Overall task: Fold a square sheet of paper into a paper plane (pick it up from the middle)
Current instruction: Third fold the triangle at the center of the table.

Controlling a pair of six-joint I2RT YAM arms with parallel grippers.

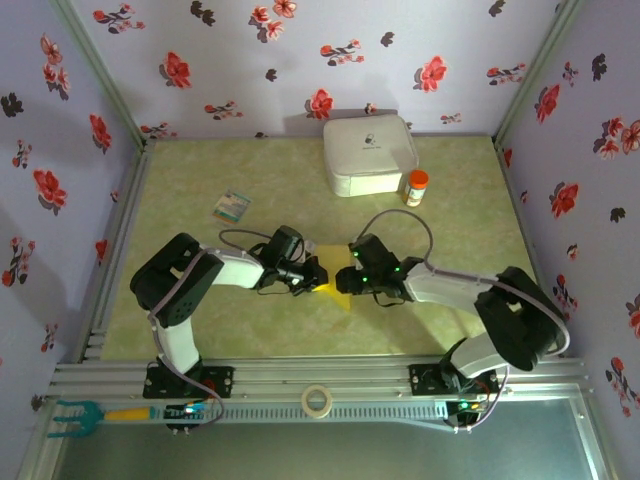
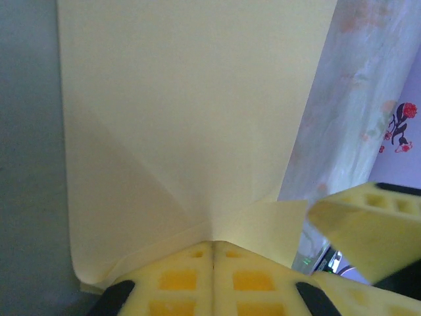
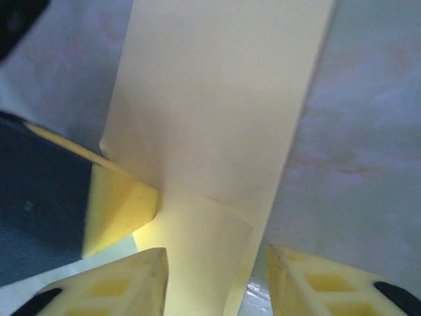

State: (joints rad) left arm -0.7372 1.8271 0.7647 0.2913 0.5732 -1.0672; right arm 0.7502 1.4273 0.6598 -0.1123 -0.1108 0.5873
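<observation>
Two yellow fingers (image 2: 176, 282) of the left jaws are pressed flat together with no gap, pinching the lower edge of the sheet of paper (image 2: 197, 118). From that pinch the sheet rises broad and pale, with creases fanning out from the grip and a small folded flap just to its right. The right jaws stand apart. Their fingers (image 3: 135, 283) sit on either side of a narrow folded strip of the same sheet (image 3: 217, 99), with a clear gap on the right side, so they are not clamped on it. One finger of the left jaws meets the strip from the left in the right wrist view.

From above, the left arm (image 1: 235, 268) and right arm (image 1: 450, 288) meet nose to nose near the middle of the green desk (image 1: 200, 190), with the sheet (image 1: 340, 297) showing between them. Whether it is lifted off the desk cannot be told. Well behind it, against the flowered wall, sits a white box (image 1: 368, 155) with an orange-capped bottle (image 1: 416, 187) just beside it. A teal-and-white card (image 1: 232, 206) lies to the left. A roll of tape (image 1: 318, 400) rests on the near rail.
</observation>
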